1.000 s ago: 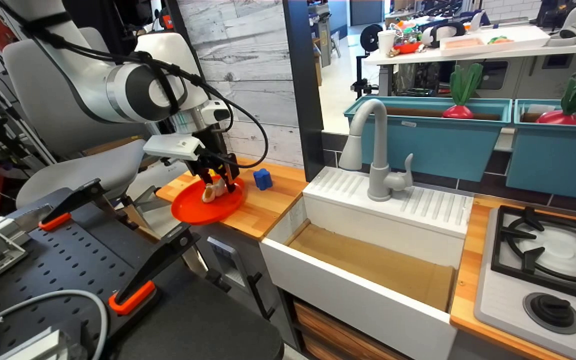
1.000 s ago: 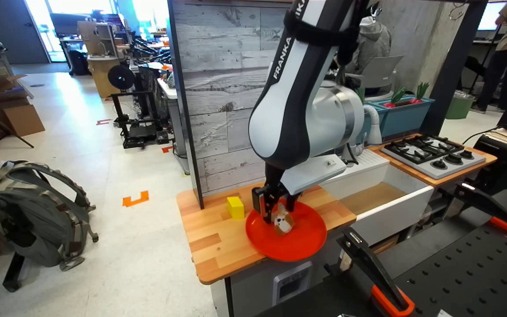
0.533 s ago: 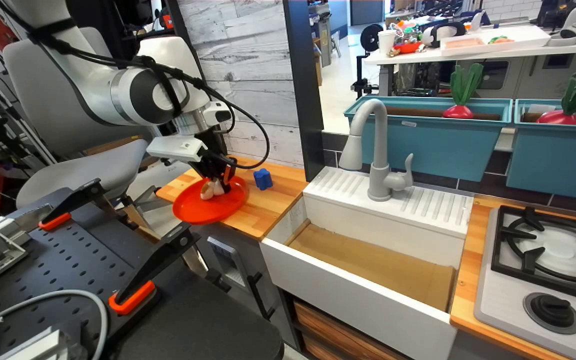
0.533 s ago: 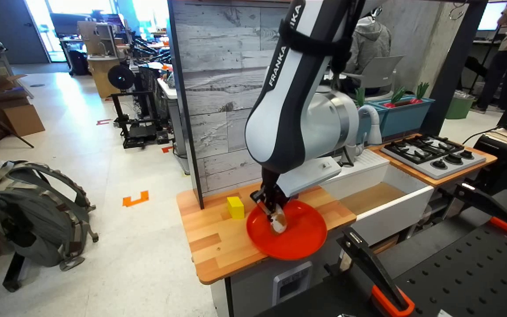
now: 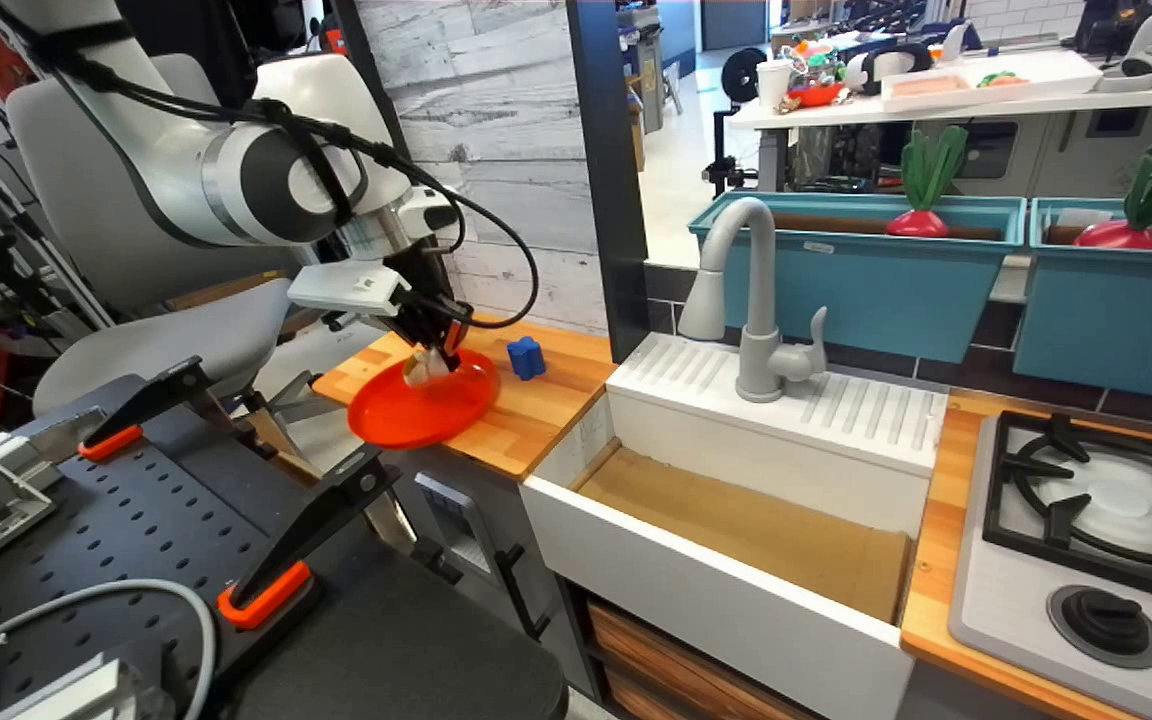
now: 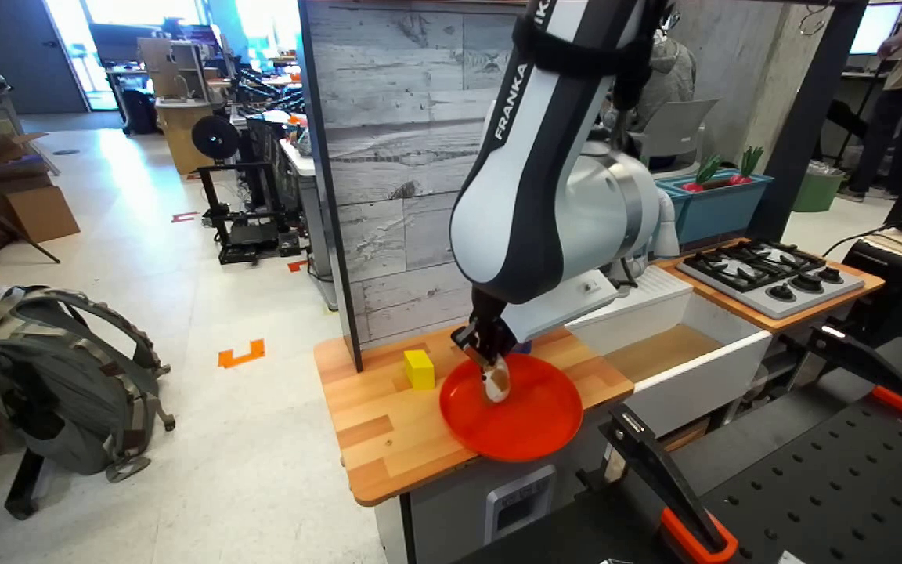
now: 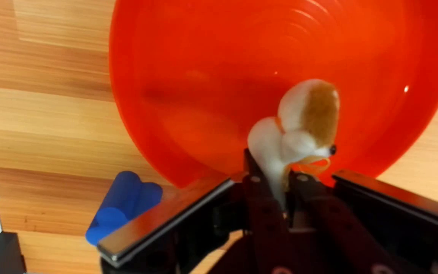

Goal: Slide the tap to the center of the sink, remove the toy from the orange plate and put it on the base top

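wooden countertop point(image 6: 392, 431), toy point(image 7: 295, 125) in claw point(image 7: 276, 175), seemingly just above orange plate point(image 6: 533, 419)

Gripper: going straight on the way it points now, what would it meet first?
The orange plate, most likely: the gripper points down at it in the wrist view, and the toy in its grip would probably touch first. Any gap beneath is hard to judge.

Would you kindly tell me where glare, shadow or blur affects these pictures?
Wrist view: small glints and a dark shadow on the orange plate, with the gripper and toy slightly soft; in an exterior view, the far window is blown out and the floor shows a pale sheen.
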`<state>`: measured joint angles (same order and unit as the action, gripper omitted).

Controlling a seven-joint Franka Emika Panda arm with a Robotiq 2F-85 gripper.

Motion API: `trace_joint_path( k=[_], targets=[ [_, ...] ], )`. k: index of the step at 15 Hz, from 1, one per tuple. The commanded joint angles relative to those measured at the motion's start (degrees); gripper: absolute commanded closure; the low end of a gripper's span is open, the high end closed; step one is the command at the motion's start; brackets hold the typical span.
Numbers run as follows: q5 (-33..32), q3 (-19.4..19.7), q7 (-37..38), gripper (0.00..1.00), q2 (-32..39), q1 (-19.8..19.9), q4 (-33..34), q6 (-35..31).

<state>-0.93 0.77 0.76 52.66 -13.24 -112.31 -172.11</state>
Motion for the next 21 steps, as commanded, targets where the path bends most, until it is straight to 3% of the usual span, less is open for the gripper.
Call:
trace_joint_path(
  k=[1,7,14,21],
  targets=[
    [-1.66,1.21,-0.81,0.98,-6.23,1.01,-8.18,-5.61],
    [-1.79,1.77,-3.95,0.98,-9.63,6.49,-13.14,-9.69],
    [-2.54,-0.15,-8.73,0.98,-7.36,14.58,-12.77,-9.25],
    [-3.12,1.0,-8.77,0.98,-3.17,15.49,-9.69,-8.54]
  ],
)
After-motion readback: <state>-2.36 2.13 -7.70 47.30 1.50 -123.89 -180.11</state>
